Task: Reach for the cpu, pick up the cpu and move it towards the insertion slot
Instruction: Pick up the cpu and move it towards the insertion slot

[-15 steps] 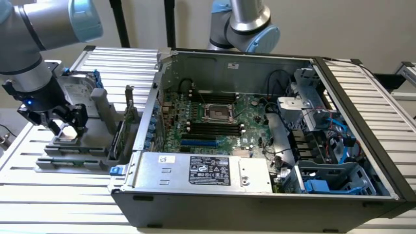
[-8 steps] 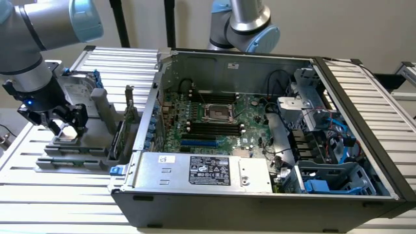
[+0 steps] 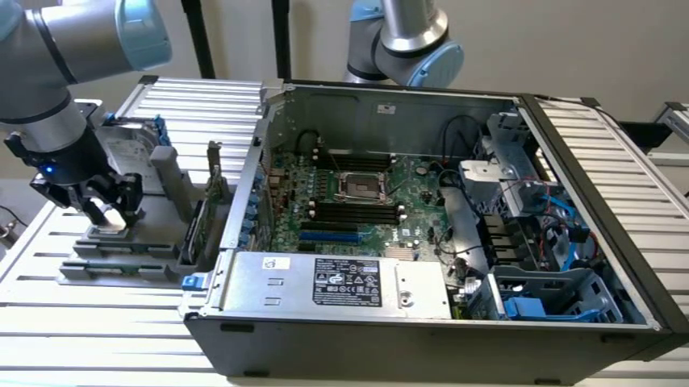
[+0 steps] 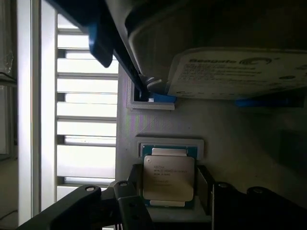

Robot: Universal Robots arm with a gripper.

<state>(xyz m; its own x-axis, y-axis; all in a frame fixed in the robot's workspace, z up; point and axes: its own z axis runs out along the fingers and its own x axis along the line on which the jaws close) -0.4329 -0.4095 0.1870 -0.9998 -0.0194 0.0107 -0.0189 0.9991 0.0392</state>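
Contact is showing on my wrist view: the tool (image 4: 169,186) is pinching the cpu (image 4: 169,176), with one dark finger (image 4: 135,184) pressing on each of two opposite edges. The chip's silver face and its printed lettering are turning up towards the camera. I am not managing to tell whether the chip is sitting in its pale pocket or hanging just clear of it. I am taking the open computer case (image 3: 431,339) as my landmark. The tool and chip are hovering outside it, beyond its side wall towards the exterior view's left. They are hanging low over a grey fixture (image 3: 119,260) that is lying on the slatted desk (image 3: 64,322) just beside that wall. An upright hard drive (image 4: 230,72) with blue rails is standing on the same fixture, also outside the case and near the chip. The insertion slot (image 3: 361,187) is sitting inside the case on the board, its shiny frame ringing a dark centre. It is lying just beyond the long black memory slots (image 3: 342,214) and well apart from the chip I am gripping, with the case wall standing between them.
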